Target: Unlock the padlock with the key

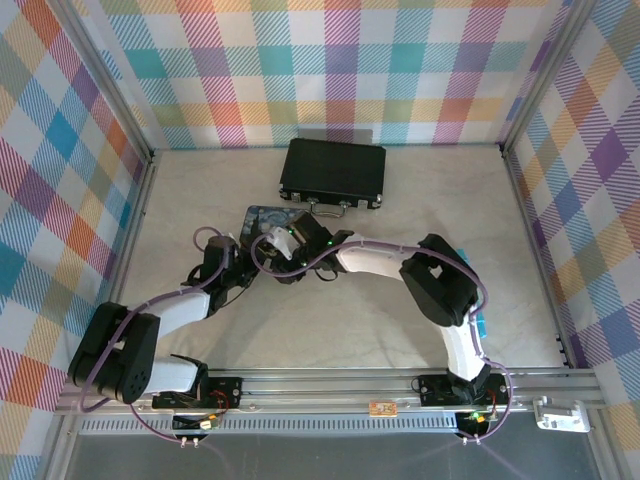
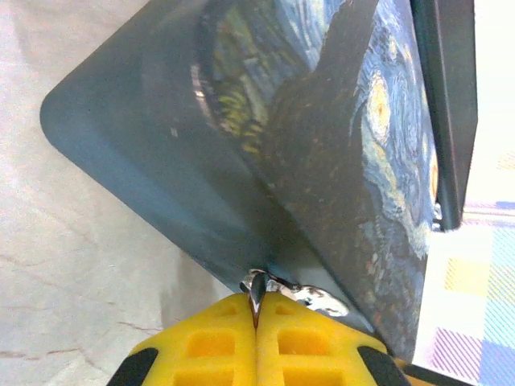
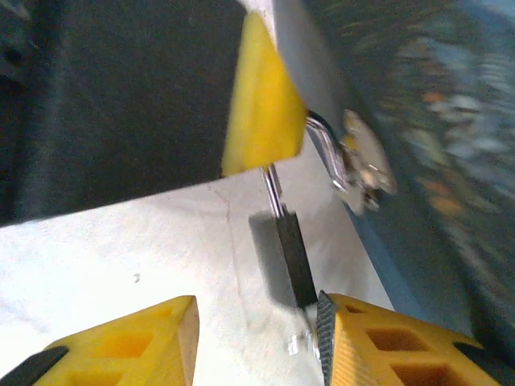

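Left jaws: pinching the padlock (image 3: 294,256) by its shackle
Right jaws: spread; I see its body pointing lengthwise between them

Dark matt metal padlock (image 3: 291,256), shiny silvery shackle (image 3: 274,190); smooth painted box (image 2: 322,145); matt beige floor (image 2: 80,265).

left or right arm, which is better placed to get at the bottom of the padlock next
Right, likely. The right hand is open, facing the padlock, with a silvery bit, perhaps the key, at its lower end. The left hand is shut on the shackle by the blue box.
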Robot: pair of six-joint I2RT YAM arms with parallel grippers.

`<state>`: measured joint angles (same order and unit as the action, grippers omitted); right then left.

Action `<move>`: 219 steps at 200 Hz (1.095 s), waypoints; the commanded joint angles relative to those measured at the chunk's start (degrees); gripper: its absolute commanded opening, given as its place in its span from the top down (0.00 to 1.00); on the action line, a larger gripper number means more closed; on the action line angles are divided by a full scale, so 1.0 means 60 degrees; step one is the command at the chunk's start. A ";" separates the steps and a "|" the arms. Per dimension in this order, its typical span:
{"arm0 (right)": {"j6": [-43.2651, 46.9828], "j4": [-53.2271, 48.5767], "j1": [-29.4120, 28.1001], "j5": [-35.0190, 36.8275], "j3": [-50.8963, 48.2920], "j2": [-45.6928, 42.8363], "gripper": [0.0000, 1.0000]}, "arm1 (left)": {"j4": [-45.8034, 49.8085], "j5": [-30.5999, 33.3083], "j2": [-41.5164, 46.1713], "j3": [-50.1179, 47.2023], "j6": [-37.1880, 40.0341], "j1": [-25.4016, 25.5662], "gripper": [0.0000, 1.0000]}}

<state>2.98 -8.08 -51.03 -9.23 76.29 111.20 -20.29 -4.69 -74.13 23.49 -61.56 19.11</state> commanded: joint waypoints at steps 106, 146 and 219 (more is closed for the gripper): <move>-0.3008 -0.0261 0.0389 0.1938 -0.0283 -0.1476 0.46 | 0.1210 0.3358 0.0426 -0.0514 -0.2818 0.0795 1.00; -0.3683 -0.0562 0.0444 0.2470 -0.0358 -0.1509 0.34 | 0.2220 0.3865 0.1278 -0.0560 -0.3216 0.0929 1.00; -0.6852 -0.0095 0.0436 0.1677 0.1457 0.0747 0.06 | 0.2300 0.4515 0.1859 -0.0853 -0.2620 0.1202 1.00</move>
<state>-29.41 -10.55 -48.38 2.83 81.32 111.00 -7.40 20.75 -63.11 19.20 -78.41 25.85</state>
